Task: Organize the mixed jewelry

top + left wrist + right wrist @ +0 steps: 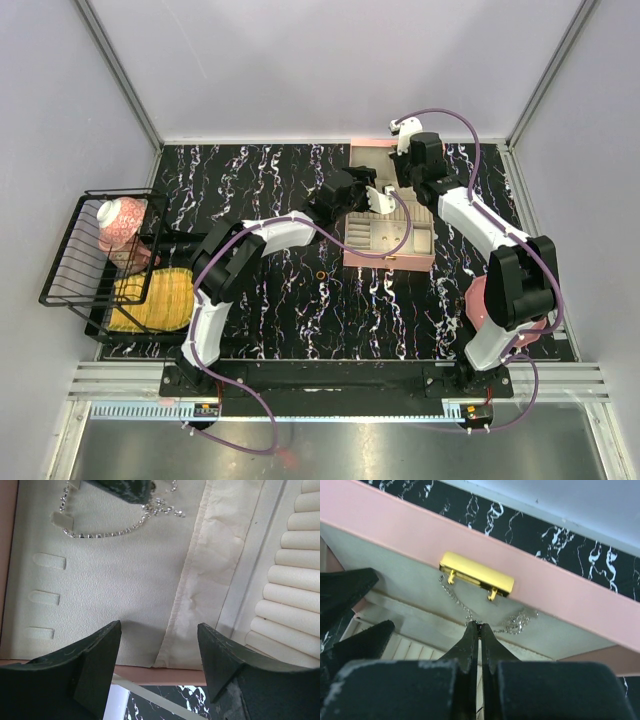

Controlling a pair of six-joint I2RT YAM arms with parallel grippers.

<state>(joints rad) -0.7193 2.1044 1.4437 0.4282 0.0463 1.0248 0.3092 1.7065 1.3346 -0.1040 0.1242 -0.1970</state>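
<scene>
The right gripper (480,626) is pinched shut on a thin, sparkly silver chain (519,621), just below the gold clasp (476,572) of the pink box (395,517). The left gripper (159,627) hangs wide open close beside it. A tiny gold ring (321,273) lies on the table (260,310), nearer the arm bases.

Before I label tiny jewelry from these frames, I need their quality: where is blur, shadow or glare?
Top external: evenly lit, sharp, but the ring is a mere speck. Left wrist: the left gripper is dark and soft, shadowing the cream lining; the chain is crisp. Right wrist: the right gripper blurs up close; the gold clasp is sharp.
</scene>
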